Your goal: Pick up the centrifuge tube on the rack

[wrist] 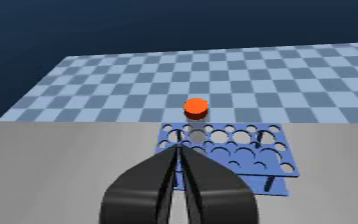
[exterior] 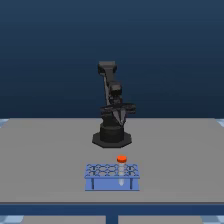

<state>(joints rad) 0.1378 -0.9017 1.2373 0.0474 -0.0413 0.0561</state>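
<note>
In the exterior view, nearest the camera sits the rack (exterior: 112, 176), light blue, on the grey table (exterior: 45, 160). The centrifuge tube (exterior: 121, 159) stands upright in a hole along the rack's near edge, toward the exterior view's right, with its orange-red cap proud of the grid. From the rack's middle the cap lies at about one o'clock. Its long axis looks vertical, so I judge a grasp would have to come across the cap or the shaft just under it.

Beyond the rack, at twelve o'clock, stands the arm's dark base (exterior: 111, 136), well apart from the rack. The arm rises above the base and folds back down, leaving the gripper (exterior: 119, 120) pointing downward just above the base.

In the wrist view the gripper (wrist: 179, 150) has its two dark fingers pressed together at the tips, holding nothing. The centrifuge tube (wrist: 196, 107) lies ahead of the tips, at about twelve o'clock, across the rack (wrist: 246, 150). The jaws must part before any approach.
</note>
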